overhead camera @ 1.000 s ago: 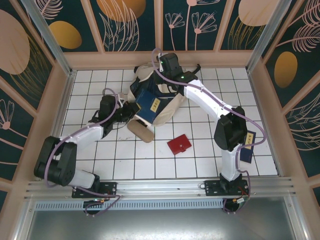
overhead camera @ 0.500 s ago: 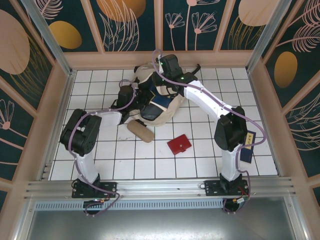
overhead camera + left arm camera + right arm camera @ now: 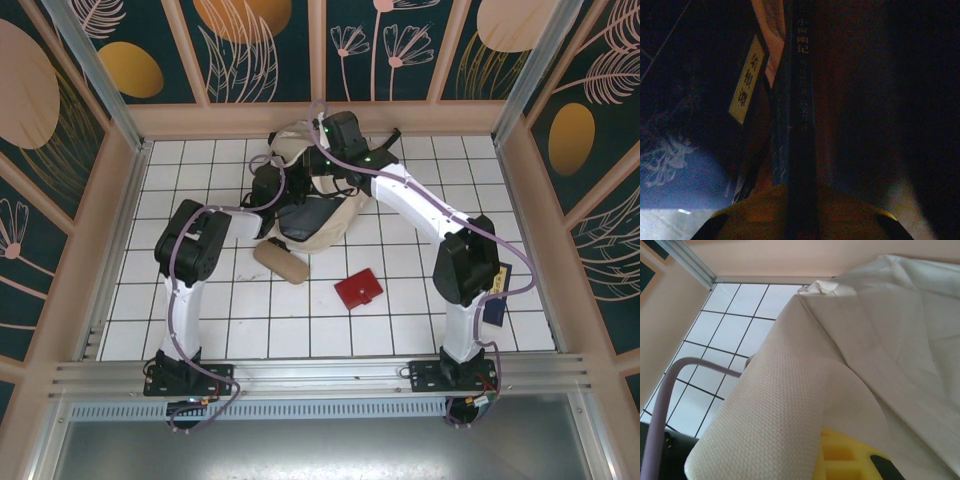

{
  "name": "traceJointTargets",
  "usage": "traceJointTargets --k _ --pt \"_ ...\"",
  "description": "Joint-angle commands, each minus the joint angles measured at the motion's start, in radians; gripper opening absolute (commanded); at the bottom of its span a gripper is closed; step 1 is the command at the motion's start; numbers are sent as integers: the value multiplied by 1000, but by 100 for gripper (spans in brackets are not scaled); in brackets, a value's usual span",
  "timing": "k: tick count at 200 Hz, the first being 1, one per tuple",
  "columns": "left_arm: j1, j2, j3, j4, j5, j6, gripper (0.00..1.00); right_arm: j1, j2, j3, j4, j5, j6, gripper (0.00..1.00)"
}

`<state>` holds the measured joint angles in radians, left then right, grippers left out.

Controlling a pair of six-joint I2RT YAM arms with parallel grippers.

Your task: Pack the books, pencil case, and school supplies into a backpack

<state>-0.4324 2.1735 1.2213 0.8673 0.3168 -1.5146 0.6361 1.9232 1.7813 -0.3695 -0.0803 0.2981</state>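
While buried in the backpack point(image 3: 335, 222), left gripper point(image 3: 799, 215): clamped edge-on around a navy book point(image 3: 800, 125), spine running straight up to 12 from between the yellow pads point(image 3: 752, 217).
Left arm point(image 3: 190, 250), vs a second ago: swung from the bag's 9 o'clock side across to the bag mouth near 12, elbow now folded at 9.
Navy book, vs a second ago: was poking out of the opening with its label showing, now gone down inside. Reads as one book pretty much delivered, only the letting go left.
Right gripper point(image 3: 325, 135): closed tight on a fold of backpack cloth at the 12 o'clock rim, same spot as a second ago. Probably there to hold the mouth open.
Second book point(image 3: 695, 105): at 10 o'clock of the gripped one in the left wrist view, pale yellow label point(image 3: 746, 80) facing the camera, so likely already in the bag.
Pencil case point(image 3: 281, 262): on the tiles just off the bag's 7 o'clock, hasn't budged, still to pack.
Red case point(image 3: 358, 290): at 5 o'clock of the bag, apart from it, hasn't budged either.
Spare book point(image 3: 493, 303): out at 4 o'clock on the table, half hidden behind the right arm's elbow.
Hard to make out: left wrist view super dark, so no telling how deep the navy book sits or whether it touches bottom. From above, left fingers lost under the cloth. Dark patch mid-bag could be lining or a cover, can't say.
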Motion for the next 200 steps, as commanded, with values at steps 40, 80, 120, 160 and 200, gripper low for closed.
traceJointTargets --k 40,80,120,160,200 --pt "-6 86 108 59 -88 36 3 16 -95 -55 90 -55 38 3" --pt "-6 143 137 75 -143 58 10 16 -98 -81 87 -37 42 3" --pt "-5 90 109 -13 -177 94 44 9 -100 -88 89 -16 51 2" --pt "-4 -83 21 -244 -196 110 62 -21 -92 -96 90 -9 86 2" --pt "-4 -236 -120 -376 -124 99 66 -47 -58 -88 97 -17 119 2"
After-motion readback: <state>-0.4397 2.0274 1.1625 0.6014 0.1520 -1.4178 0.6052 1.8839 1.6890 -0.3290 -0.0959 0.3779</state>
